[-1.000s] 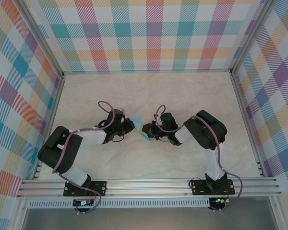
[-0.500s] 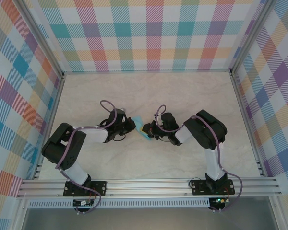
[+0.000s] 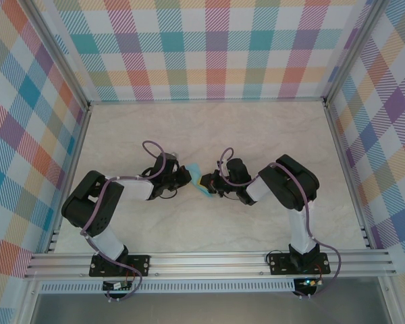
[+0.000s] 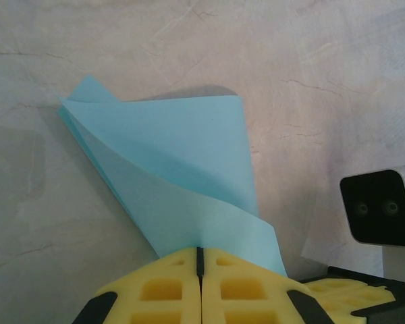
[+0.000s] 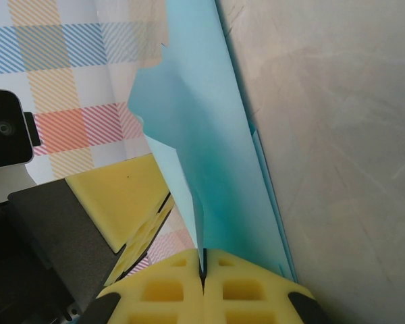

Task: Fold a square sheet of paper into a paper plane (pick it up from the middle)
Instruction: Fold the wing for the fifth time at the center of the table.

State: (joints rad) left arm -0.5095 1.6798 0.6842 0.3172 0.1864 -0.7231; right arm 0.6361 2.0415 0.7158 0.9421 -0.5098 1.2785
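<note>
The light-blue sheet of paper is folded in layers into a narrow pointed shape and hangs between both grippers just above the table. My left gripper is shut on one edge of it; in the left wrist view its yellow fingertips pinch the paper, whose flaps fan out to a tip at the upper left. My right gripper is shut on the opposite edge. In the right wrist view the paper rises from the closed pads, with the left gripper's yellow finger close beside it.
The marbled table stretches behind the grippers to plaid walls. Metal frame rails run along the near edge. The right wrist's camera housing sits close on the right in the left wrist view.
The left arm's elbow has shifted slightly to the right. Both grippers and the paper stay almost where they were, still clamped.
</note>
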